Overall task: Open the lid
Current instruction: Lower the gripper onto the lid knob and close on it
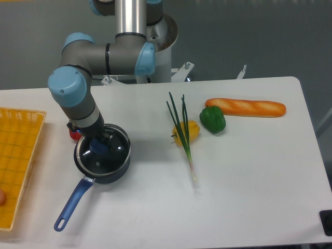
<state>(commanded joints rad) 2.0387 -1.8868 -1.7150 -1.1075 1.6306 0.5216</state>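
Lid (106,155): seated flat on the blue-handled saucepan (111,174), which stands at the left of the counter (249,171). The glass disc appears level within its metal rim, with no gap visible between rim and pan.

Gripper (99,145): directly above the lid's centre, pointing down, with the blue knob (99,148) lying between or just beneath its fingers. The lid therefore lies straight below the gripper, not to any side; being round, it has no long axis to align with.

Gripper state: cannot be determined. The wrist and the knob overlap from this angle, so whether the fingers have closed on the knob or merely straddle it is not visible.

Judgement: the lid has not yet been opened. The coming move turns on this vertical alignment; with the knob secured, a straight upward pull should clear the rim.

Nearby: a red object (75,134), partly hidden behind the arm, sits just beside the pan.
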